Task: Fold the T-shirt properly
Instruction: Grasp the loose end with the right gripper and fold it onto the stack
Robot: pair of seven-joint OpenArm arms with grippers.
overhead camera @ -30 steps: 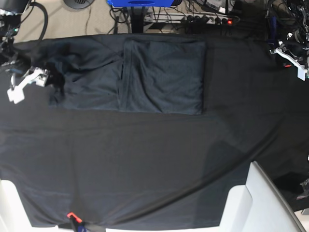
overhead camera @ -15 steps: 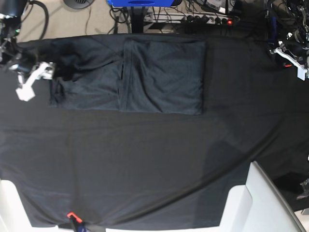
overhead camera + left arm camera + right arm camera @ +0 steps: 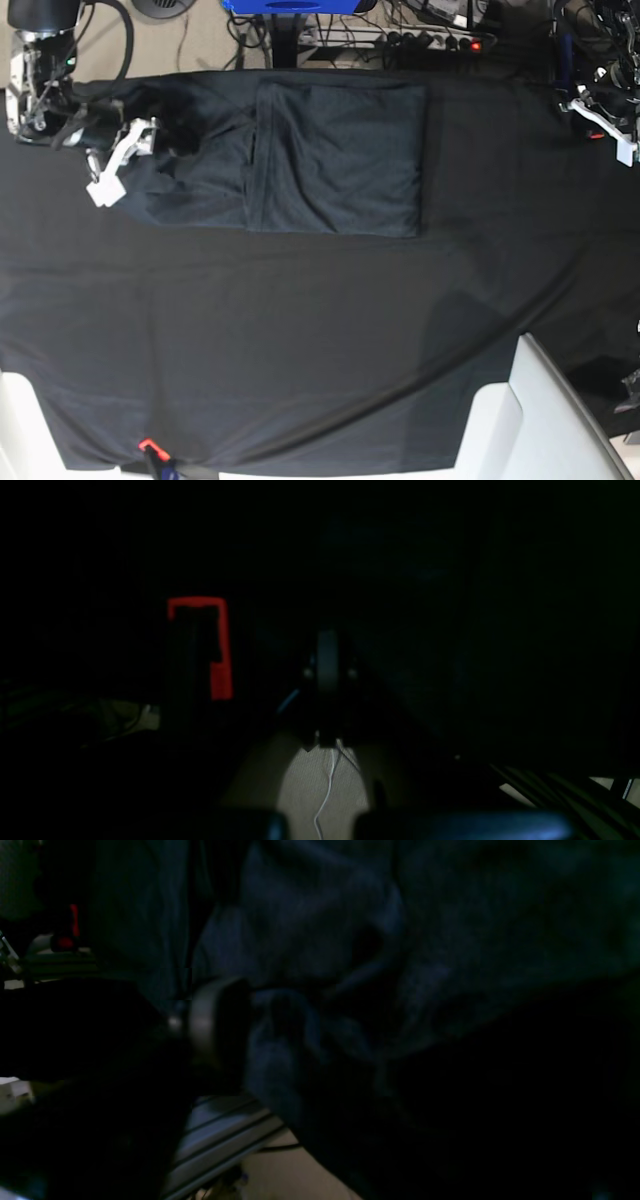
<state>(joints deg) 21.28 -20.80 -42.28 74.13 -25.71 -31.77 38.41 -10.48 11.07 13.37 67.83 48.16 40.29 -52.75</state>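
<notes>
The dark grey T-shirt (image 3: pixel 335 160) lies at the back middle of the table, its right part folded into a neat rectangle and its left part rumpled. My right gripper (image 3: pixel 115 162) sits over that rumpled left edge with its white fingers still apart. In the right wrist view, bunched T-shirt cloth (image 3: pixel 300 1050) presses against one finger pad (image 3: pixel 220 1022); the other finger is lost in the dark. My left gripper (image 3: pixel 610 128) hangs by the table's far right corner, away from the shirt. In the left wrist view its pads (image 3: pixel 327 665) meet, with nothing between them.
A black tablecloth (image 3: pixel 300 340) covers the table. White panels (image 3: pixel 540 420) stand at the front right corner and a small red clamp (image 3: pixel 148 446) at the front edge. Cables and a power strip (image 3: pixel 440 42) lie behind the table.
My right gripper has moved right, onto the shirt's left edge. The left arm has not moved.
</notes>
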